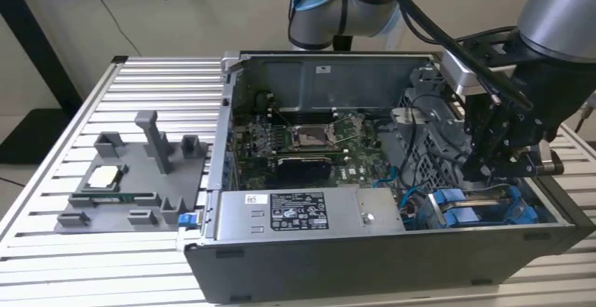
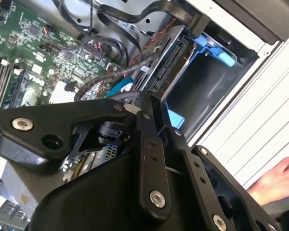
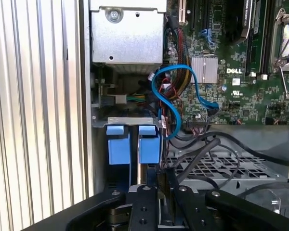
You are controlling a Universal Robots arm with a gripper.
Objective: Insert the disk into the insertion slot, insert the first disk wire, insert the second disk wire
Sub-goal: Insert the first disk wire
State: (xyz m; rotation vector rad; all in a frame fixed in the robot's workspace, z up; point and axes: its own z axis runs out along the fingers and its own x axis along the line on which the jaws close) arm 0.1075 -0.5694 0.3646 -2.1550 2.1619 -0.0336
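The disk, as far as its bright blue rails show, sits inside the insertion slot of the perforated drive cage, at the end of the open computer case on the exterior view's right. I judge the first step to be done, or very nearly.

The two wire steps look unfinished. In the first wrist view a blue cable loops loosely over the motherboard and runs down beside the blue rail tabs. Black cables drape across the cage top toward the gripper. Whether either one is plugged into the back of the disk is hidden.

The arm comes in from the upper part of the exterior view's right and points steeply down into the case. The gripper hangs low over the cage, just beside the blue rails and close to the black cables. The jaws are nearly closed, most likely on something, but I cannot tell whether they hold a connector.

A person's hand rests on the slatted table outside the case wall.
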